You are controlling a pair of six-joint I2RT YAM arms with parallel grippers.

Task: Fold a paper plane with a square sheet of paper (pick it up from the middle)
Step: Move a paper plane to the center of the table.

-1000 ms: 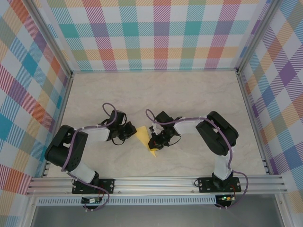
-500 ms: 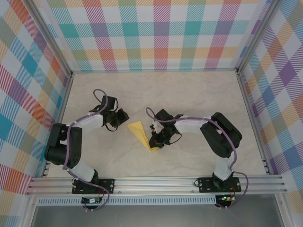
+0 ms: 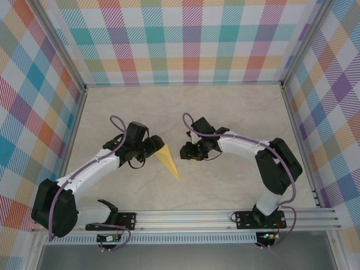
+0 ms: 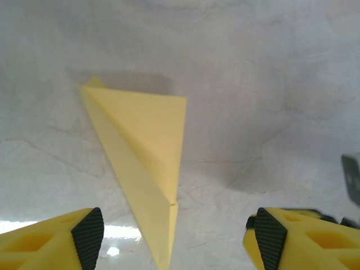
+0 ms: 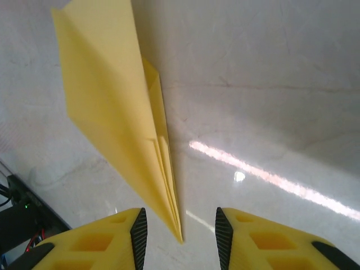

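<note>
The paper plane point(image 3: 170, 161) lies on the table as a narrow yellow dart, its wide end at the back left and its tip toward the front right. My left gripper point(image 3: 155, 148) stands open at the wide end. In the left wrist view the plane point(image 4: 145, 140) runs down between the widely parted fingers of the left gripper point(image 4: 174, 239), with neither pad touching it. My right gripper point(image 3: 186, 151) is open just right of the plane. In the right wrist view the plane's layered edge point(image 5: 115, 118) ends in a point between the jaws of the right gripper point(image 5: 180, 236).
The pale marbled table point(image 3: 236, 112) is enclosed by plaid walls point(image 3: 191, 39) at the back and on both sides. An aluminium rail point(image 3: 185, 219) with both arm bases runs along the front edge.
My right gripper has let go of the plane and drawn up and toward the back. The left gripper swung away, then came in to the plane's wide end. The plane shifted slightly.
</note>
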